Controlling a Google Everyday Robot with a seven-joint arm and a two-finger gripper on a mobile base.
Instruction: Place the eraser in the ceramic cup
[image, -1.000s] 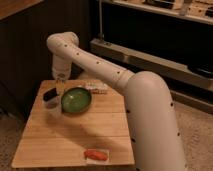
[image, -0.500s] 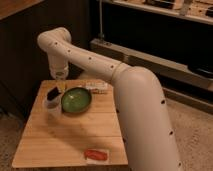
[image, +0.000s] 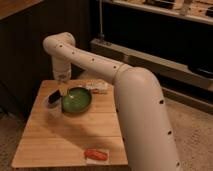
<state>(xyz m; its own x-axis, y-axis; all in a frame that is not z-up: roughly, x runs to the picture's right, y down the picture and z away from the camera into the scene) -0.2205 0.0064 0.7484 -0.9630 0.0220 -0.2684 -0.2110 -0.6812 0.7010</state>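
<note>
The black eraser (image: 53, 96) stands tilted at the top of the small white ceramic cup (image: 54, 109), near the left edge of the wooden table (image: 65, 137). Its lower end is at or inside the cup's rim. My gripper (image: 62, 90) hangs from the white arm (image: 95, 62), just right of the eraser and a little above it, between the cup and the green bowl (image: 76, 100). I cannot tell whether it touches the eraser.
The wide green bowl sits right of the cup. A white packet (image: 97, 87) lies behind the bowl. A red-orange oblong on a white base (image: 95, 154) lies near the table's front edge. A dark wall and shelving stand behind.
The arm's upper bend has swung a little to the left and the gripper has come slightly lower beside the cup. The eraser has shifted a little to the right; the cup has stayed where it was.
</note>
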